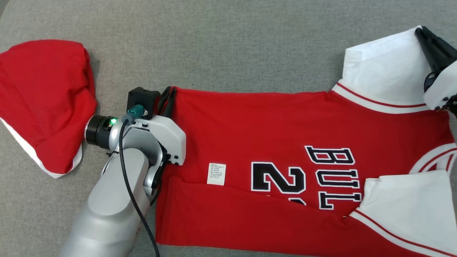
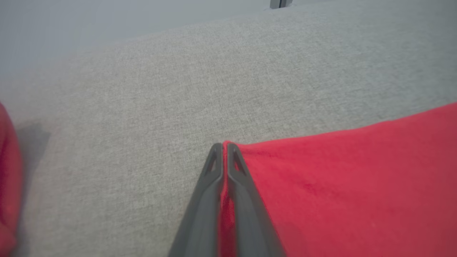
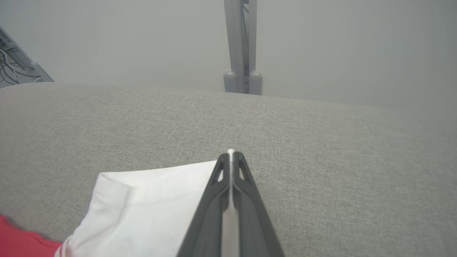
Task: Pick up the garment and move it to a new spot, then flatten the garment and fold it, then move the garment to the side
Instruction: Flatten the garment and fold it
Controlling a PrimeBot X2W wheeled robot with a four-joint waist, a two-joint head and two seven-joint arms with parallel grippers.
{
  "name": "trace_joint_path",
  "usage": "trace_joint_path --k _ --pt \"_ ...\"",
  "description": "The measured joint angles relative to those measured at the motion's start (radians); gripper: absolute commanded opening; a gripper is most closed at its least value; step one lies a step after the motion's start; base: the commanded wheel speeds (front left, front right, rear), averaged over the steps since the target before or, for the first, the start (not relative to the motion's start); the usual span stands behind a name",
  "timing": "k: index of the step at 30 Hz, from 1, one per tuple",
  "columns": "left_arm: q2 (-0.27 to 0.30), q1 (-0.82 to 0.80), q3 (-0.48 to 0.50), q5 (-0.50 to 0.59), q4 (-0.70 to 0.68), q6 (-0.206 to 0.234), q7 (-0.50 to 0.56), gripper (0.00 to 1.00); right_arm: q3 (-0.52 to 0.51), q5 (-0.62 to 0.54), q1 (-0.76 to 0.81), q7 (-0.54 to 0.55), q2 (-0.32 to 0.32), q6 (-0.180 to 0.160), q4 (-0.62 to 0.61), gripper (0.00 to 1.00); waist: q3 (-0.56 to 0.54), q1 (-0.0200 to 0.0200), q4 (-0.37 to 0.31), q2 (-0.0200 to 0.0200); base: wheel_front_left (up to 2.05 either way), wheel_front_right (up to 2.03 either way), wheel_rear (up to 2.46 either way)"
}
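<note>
Garment (image 1: 271, 121) spread, left arm (image 1: 117, 192) low, jaws gripping hem (image 1: 178, 107) — right jaws gripping sleeve (image 1: 385, 67)

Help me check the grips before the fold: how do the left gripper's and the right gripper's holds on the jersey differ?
The left gripper pinches red cloth at a hem corner of the jersey; the right gripper pinches the corner of a white sleeve. In the head view the left gripper sits at the jersey's left end, the right gripper at its far right end. Both are shut on the same jersey, low over the grey surface.
</note>
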Motion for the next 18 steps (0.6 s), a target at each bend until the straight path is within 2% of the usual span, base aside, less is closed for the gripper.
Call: trace_joint_path --k 18 --pt "0.092 0.110 -0.030 -0.004 -0.045 -0.019 -0.008 0.00 0.142 0.021 0.088 -0.084 0.012 0.000 -0.089 0.00 -0.144 0.0000 -0.089 0.0000 0.00 0.00 0.00"
